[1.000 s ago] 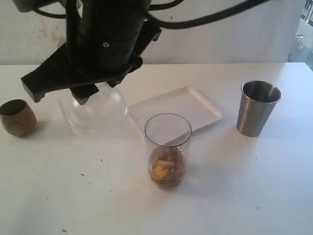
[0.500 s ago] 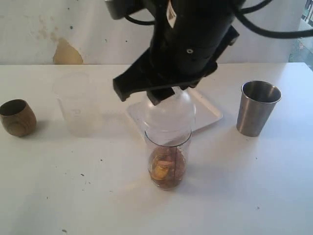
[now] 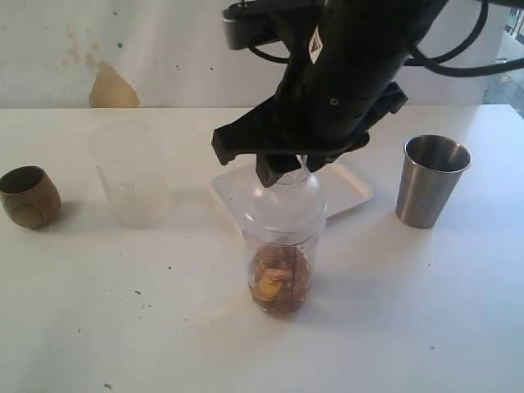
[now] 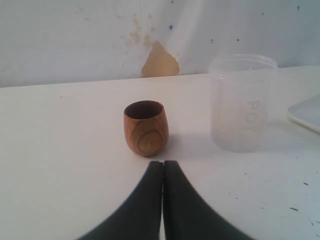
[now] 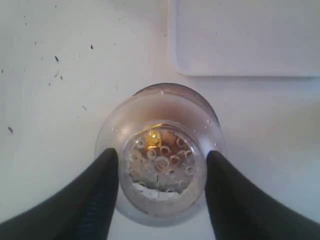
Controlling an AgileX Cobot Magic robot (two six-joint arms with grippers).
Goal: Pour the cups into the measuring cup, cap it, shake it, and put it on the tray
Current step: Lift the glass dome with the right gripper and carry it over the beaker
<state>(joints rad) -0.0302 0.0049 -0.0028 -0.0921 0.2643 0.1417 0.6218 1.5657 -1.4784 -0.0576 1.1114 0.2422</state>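
The measuring cup (image 3: 278,278) stands at the table's middle with brown and yellow contents at its bottom. A clear dome lid (image 3: 282,205) sits over its mouth, and my right gripper (image 5: 161,155) is shut on the lid (image 5: 161,200) from above, one finger on each side. Whether the lid is fully seated I cannot tell. The brown wooden cup (image 3: 29,196) stands upright at far left; my left gripper (image 4: 163,164) is shut and empty well away from this cup (image 4: 145,128). The steel tumbler (image 3: 431,181) stands upright at right. The white tray (image 3: 344,192) lies behind the measuring cup.
A frosted plastic cup (image 3: 127,174) stands left of centre, beside the wooden cup in the left wrist view (image 4: 242,102). The tray's corner (image 5: 245,40) shows beyond the lid in the right wrist view. A wall bounds the table's far edge.
My right arm carried the dome lid from beside the frosted cup rightward to the measuring cup, then lowered it onto the mouth. The cups and tray stayed put.
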